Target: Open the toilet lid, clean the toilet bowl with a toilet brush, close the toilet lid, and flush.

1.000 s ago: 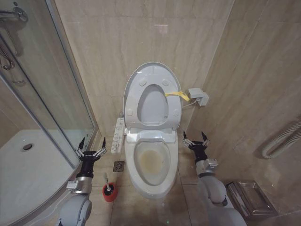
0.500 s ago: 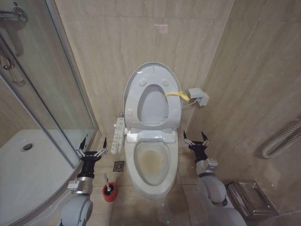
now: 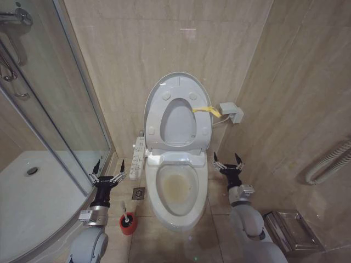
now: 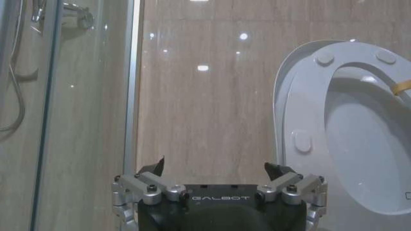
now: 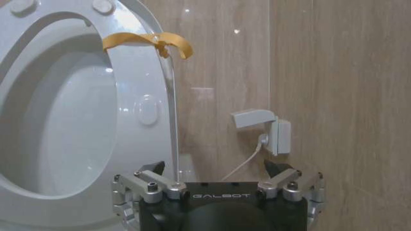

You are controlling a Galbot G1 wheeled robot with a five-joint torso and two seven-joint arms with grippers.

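The toilet lid [image 3: 176, 76] stands raised against the back wall, with the seat ring [image 3: 156, 118] up in front of it and a yellow tab [image 3: 207, 110] on its right edge. Below them the toilet bowl [image 3: 156, 193] lies uncovered, with yellowish-brown staining inside and a button panel [image 3: 137, 158] on its left. On the floor to the bowl's left, the toilet brush [image 3: 124, 207] stands in its red holder [image 3: 128, 223]. My left gripper [image 3: 108, 164] hangs open above the brush, holding nothing. My right gripper [image 3: 226, 157] is open right of the bowl. The wrist views show the left gripper [image 4: 215, 164] and right gripper [image 5: 214, 164] facing the raised lid [image 4: 378, 144] [image 5: 57, 125].
A glass shower enclosure [image 3: 66, 109] with a white tray [image 3: 33, 197] stands close on the left. A floor drain [image 3: 139, 193] sits between brush and bowl. A grey wall box with cable [image 3: 231, 112] is right of the lid. A hose [image 3: 329, 161] and metal tray [image 3: 290, 230] lie right.
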